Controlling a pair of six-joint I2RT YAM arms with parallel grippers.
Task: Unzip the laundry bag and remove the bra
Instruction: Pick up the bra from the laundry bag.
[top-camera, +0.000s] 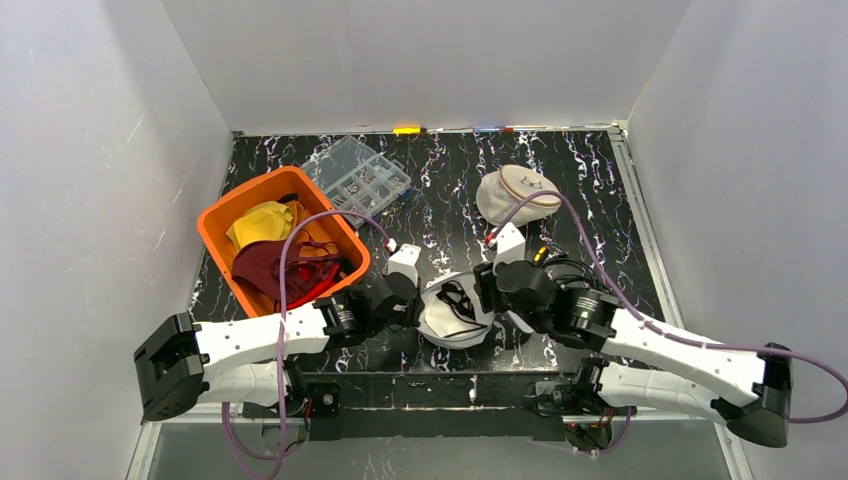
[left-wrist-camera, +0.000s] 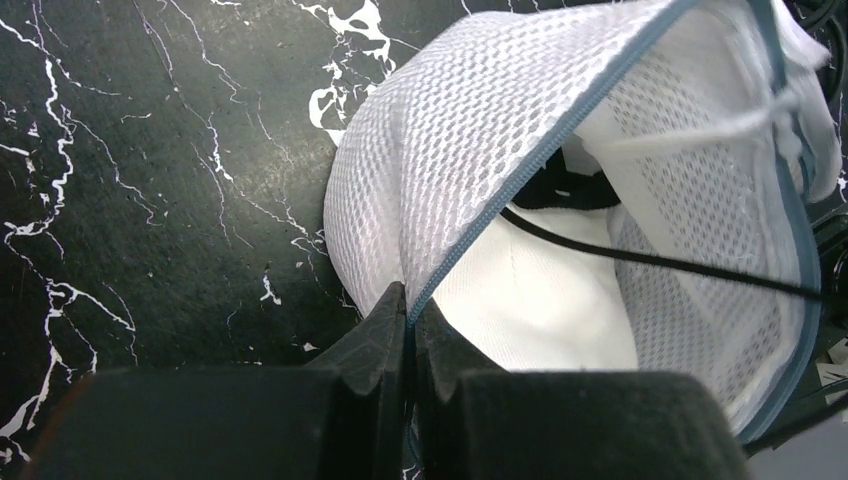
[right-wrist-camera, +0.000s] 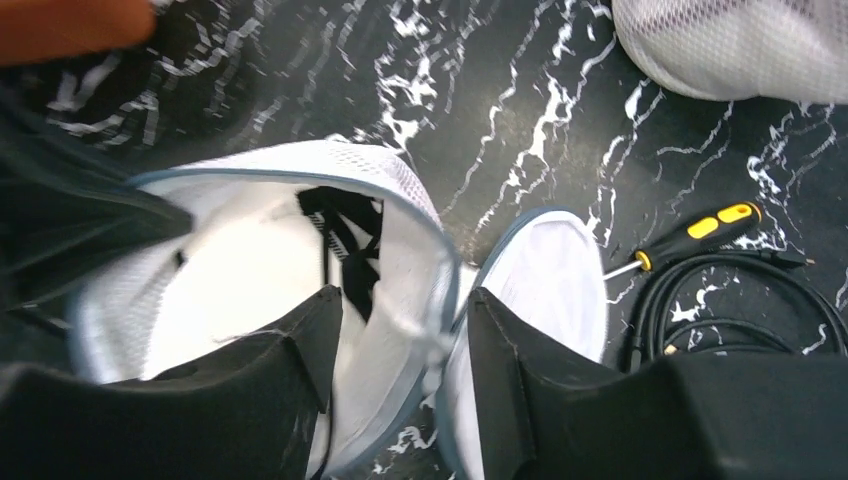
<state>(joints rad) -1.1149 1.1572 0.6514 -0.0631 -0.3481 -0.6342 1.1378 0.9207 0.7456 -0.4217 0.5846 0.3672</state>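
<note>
The white mesh laundry bag (top-camera: 455, 312) lies unzipped at the near middle of the table, its mouth gaping. Inside are a white bra cup (left-wrist-camera: 540, 300) and black straps (left-wrist-camera: 650, 260); the straps also show in the right wrist view (right-wrist-camera: 345, 230). My left gripper (left-wrist-camera: 410, 312) is shut on the bag's blue zipper edge at its left side. My right gripper (right-wrist-camera: 405, 320) is open and above the bag's right rim (right-wrist-camera: 440, 300).
An orange bin (top-camera: 215, 225) with clothes stands at the left, a clear compartment box (top-camera: 357, 177) behind it. A second white mesh bag (top-camera: 515, 195) lies at the back right. A yellow-handled screwdriver (right-wrist-camera: 700, 230) and a black cable coil (right-wrist-camera: 720, 300) lie beside the right gripper.
</note>
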